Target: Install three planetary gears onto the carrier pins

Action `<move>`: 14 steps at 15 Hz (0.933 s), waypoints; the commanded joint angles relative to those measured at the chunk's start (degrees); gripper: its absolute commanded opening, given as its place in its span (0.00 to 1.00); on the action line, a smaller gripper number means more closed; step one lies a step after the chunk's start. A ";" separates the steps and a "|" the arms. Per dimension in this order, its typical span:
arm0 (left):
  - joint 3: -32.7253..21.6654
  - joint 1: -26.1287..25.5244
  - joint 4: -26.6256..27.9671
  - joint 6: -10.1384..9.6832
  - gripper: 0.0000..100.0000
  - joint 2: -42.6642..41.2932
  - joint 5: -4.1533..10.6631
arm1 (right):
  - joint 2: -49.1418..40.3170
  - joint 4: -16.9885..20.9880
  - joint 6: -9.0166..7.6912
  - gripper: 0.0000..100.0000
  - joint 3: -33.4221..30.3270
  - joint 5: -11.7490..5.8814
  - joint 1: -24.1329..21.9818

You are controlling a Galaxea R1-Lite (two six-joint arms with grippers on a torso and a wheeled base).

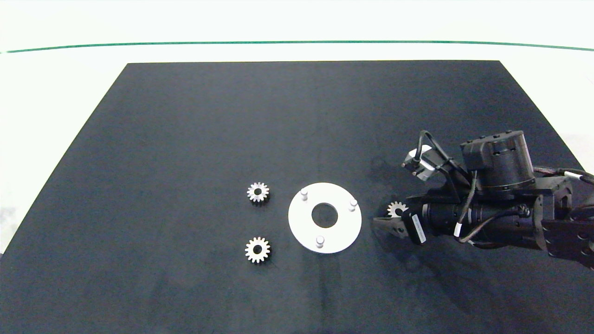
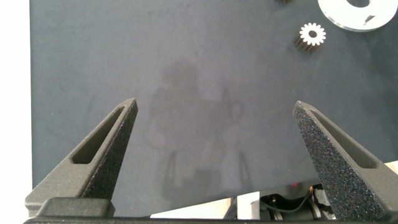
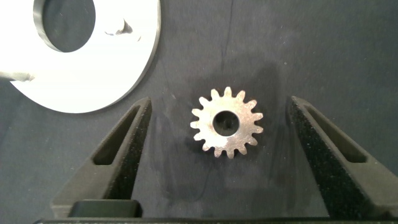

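A white disc (image 1: 341, 232) lies at mid-mat with the three carrier pins (image 1: 304, 193) (image 1: 353, 204) (image 1: 319, 241) standing bare on it. Two planetary gears (image 1: 258, 191) (image 1: 257, 250) lie flat to its left. The third gear (image 1: 397, 209) lies flat to its right, partly under my right gripper (image 1: 387, 215). In the right wrist view this gear (image 3: 226, 122) sits between the open fingers (image 3: 124, 149), touching neither, with the disc (image 3: 112, 68) just beyond. My left gripper (image 2: 215, 104) is open over bare mat, with a gear (image 2: 312, 34) and the disc's edge (image 2: 357, 14) ahead.
A black mat (image 1: 185, 139) covers the white table (image 1: 55, 93). A green line (image 1: 297, 42) runs along the far side. The right arm's body (image 1: 496, 204) reaches in over the mat's right side. The left arm is out of the head view.
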 commanded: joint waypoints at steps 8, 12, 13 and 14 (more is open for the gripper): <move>-1.15 0.01 0.08 0.03 1.00 0.52 -0.01 | 0.09 0.16 -0.28 0.69 -0.12 -1.01 -0.02; -1.76 -0.07 0.17 0.03 1.00 0.52 -0.10 | 0.26 0.16 -0.28 0.62 -0.21 -1.01 0.07; -1.76 0.01 0.17 0.03 1.00 0.52 -0.10 | 0.35 0.16 -0.28 0.59 -0.21 -1.01 0.07; -1.85 -0.07 0.17 0.03 1.00 0.52 -0.10 | 0.53 -0.02 -0.37 0.57 -0.21 -1.01 0.07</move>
